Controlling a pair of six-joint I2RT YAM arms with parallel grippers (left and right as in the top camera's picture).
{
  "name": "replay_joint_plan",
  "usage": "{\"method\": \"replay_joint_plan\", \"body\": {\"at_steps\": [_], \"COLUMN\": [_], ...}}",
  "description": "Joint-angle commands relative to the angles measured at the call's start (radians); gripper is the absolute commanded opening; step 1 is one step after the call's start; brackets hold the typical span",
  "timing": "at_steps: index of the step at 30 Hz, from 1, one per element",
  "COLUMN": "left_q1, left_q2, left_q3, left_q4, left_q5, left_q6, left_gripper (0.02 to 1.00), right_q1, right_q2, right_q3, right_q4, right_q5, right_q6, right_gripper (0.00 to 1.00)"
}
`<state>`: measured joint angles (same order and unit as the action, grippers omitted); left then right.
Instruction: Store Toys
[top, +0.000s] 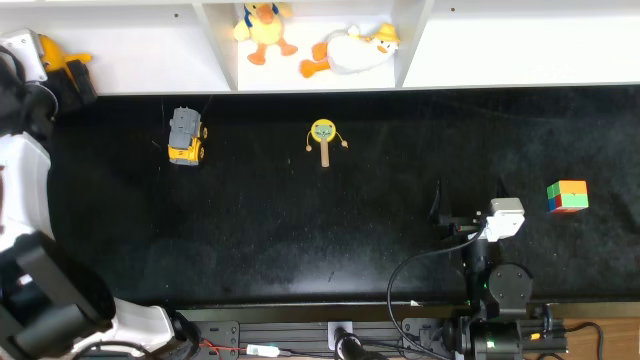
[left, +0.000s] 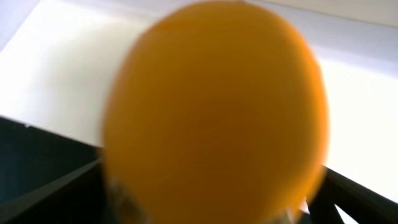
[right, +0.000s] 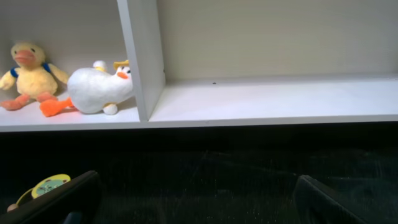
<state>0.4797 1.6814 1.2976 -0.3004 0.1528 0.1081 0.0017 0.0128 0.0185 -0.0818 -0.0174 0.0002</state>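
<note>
Black tabletop runs under a white shelf (top: 520, 45), whose compartments are the likely store for the toys. From above, the middle compartment holds a yellow duck plush (top: 264, 28) and a white duck plush (top: 350, 50) side by side, so those two look done. A toy truck (top: 187, 136), a rattle drum (top: 323, 138) and a colour cube (top: 567, 196) lie well apart on the tabletop, presumably not yet stored. The left tool (top: 62, 80) is up at the left compartment with a yellow-orange toy (top: 72, 60) touching or just beside it, which I read as a delivery into that bay. Its fingers are apart. The right arm (top: 495, 225) sits near its base, with the cube the nearest toy to it. The left wrist view adds what the overhead cannot: the yellow-orange toy (left: 214, 112) looms round and blurred right before the lens, with white shelf surfaces behind it. That puts it at the compartment's mouth. The right wrist view shows the right tool (right: 196, 199) with fingers wide apart and nothing between them, facing the bare right compartment. The two ducks are one bay over, past the divider, and the rattle drum (right: 43, 186) lies on the tabletop near one finger.
</note>
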Motion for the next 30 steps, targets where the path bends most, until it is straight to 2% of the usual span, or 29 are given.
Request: {"method": "replay_joint_plan", "body": {"at_steps": [1,7,14,22,30], "left_q1": [0.001,-0.031,-0.156,-0.332,-0.396], "left_q2": [-0.104,-0.286,-0.535,-0.456,-0.34], "left_q3": [-0.037,-0.249,-0.532,-0.554,-0.554], "left_q4": [-0.014,-0.015,-0.031,-0.063,0.045], "left_q5": [0.003,0.011,0.01,-0.021,-0.029], "left_q6": [0.021,0.008,-0.13,-0.132,-0.077], "left_gripper": [0.998,0.998,0.998,0.998,0.998], "right_q1": [0.006,0.006,0.006,0.006,0.006], "right_q2": [-0.009,-0.009,-0.009,-0.009,-0.009], "right_q3": [-0.014,-0.014,-0.014,-0.014,-0.014], "right_q4": [0.005,0.005,0.005,0.005,0.005], "right_q5": [0.008,0.008,0.008,0.008,0.008], "right_q6": [0.0,0.0,0.0,0.0,0.0], "right_gripper": [0.996,0.993,0.996,0.996,0.996]}}
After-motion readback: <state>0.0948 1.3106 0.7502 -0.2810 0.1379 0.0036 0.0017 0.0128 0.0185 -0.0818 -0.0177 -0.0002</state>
